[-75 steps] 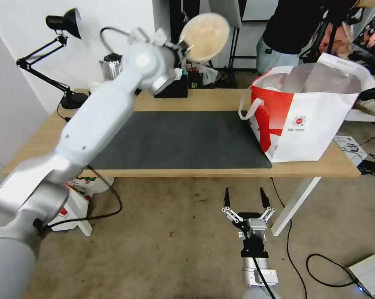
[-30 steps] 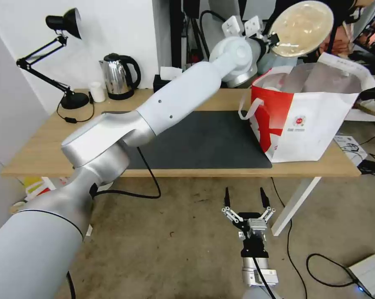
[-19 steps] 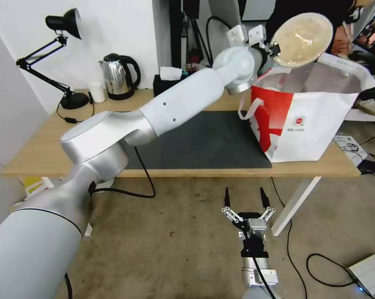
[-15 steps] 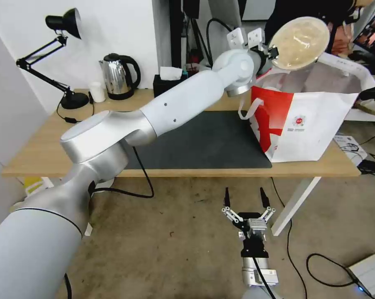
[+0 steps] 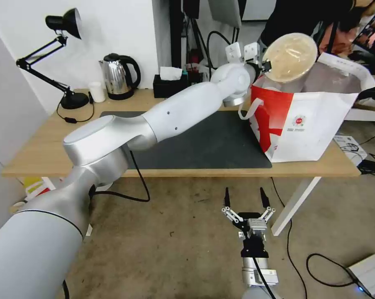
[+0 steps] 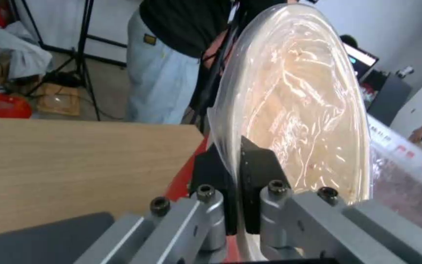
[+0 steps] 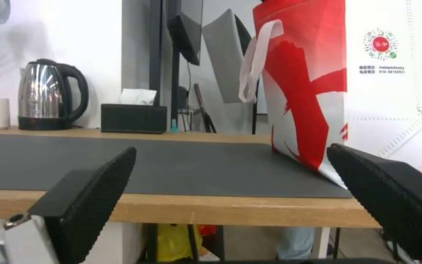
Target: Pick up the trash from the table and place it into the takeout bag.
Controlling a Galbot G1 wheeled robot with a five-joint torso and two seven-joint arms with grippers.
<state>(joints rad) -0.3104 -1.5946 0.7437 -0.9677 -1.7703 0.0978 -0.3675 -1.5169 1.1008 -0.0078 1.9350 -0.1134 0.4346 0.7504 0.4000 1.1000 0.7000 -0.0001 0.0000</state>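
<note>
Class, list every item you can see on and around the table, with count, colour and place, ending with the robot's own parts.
Table: one, light wood, centre.
Mat: one, dark grey, on the table.
Takeout bag: one, white and red, table's right end.
Wrapped bowl: one, beige, held tilted over the bag's mouth.
Kettle: one, steel and black, back of table.
Small cup: one, white, beside the kettle.
Tissue box: one, black, back of table.
Desk lamp: one, black, back left.
Left pincer: shut on the bowl's rim.
Right pincer: open, low before the table.
</note>
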